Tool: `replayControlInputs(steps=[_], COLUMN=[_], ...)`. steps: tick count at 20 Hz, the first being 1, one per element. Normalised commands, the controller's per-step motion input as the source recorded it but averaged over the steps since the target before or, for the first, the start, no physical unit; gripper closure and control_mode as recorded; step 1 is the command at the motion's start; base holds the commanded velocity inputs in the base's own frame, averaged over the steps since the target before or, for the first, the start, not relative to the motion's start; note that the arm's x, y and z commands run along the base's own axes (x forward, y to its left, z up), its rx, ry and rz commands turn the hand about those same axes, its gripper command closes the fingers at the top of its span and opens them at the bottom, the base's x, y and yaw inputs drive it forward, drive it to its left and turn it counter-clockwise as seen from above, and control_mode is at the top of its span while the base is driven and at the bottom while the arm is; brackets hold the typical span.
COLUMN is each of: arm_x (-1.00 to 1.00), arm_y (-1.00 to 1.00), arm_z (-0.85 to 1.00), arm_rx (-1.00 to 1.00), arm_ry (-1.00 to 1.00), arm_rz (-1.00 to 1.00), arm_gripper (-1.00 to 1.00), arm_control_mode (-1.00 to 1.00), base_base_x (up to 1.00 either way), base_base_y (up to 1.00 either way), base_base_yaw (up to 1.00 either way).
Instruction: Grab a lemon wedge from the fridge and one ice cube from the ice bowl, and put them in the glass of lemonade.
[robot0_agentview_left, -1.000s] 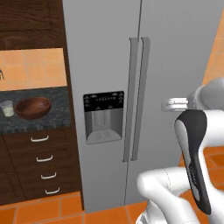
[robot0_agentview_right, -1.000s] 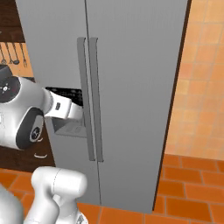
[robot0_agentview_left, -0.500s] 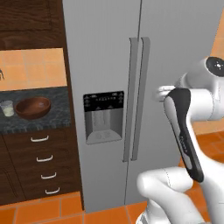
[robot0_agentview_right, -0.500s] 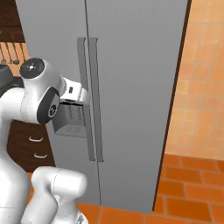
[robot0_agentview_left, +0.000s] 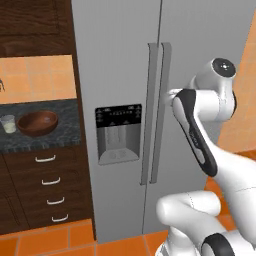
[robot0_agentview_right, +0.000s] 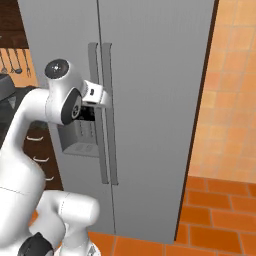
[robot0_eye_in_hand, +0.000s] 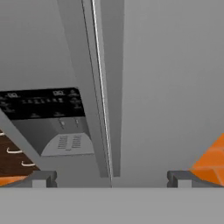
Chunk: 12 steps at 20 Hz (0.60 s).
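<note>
The fridge stands with both light-grey doors shut, so the lemon wedge is hidden. My gripper is right in front of the right door's long vertical handle, at about mid-height. In the hand view the two handles run up the centre between my dark fingertips, which stand wide apart with nothing held. From the right base view the gripper sits against the handle pair. The brown ice bowl and the glass of lemonade rest on the dark counter to the left.
A black dispenser panel sits in the left door. Dark wood drawers lie under the counter, with cabinets above. An orange tiled wall borders the fridge on the right, and the floor is orange tile.
The arm has swung left and forward, bringing the hand from beside the right door up to the door handles. The jaws have stayed wide open.
</note>
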Motion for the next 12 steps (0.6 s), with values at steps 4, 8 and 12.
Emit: replayControlInputs(steps=[4, 8, 12], arm_x=[0.97, 0.92, 0.86], arm_y=[0.0, -0.06, -0.04], arm_z=[-0.52, -0.51, -0.29], arm_rx=[-0.02, 0.0, 0.0], arm_ry=[0.0, 0.0, 0.0], arm_rz=[0.0, 0.0, 0.0], arm_gripper=[-1.0, -1.0, -1.0], arm_control_mode=[-1.0, -1.0, -1.0], base_base_x=[0.0, 0.0, 0.0], base_base_y=[0.0, 0.0, 0.0], base_base_yaw=[0.0, 0.0, 0.0])
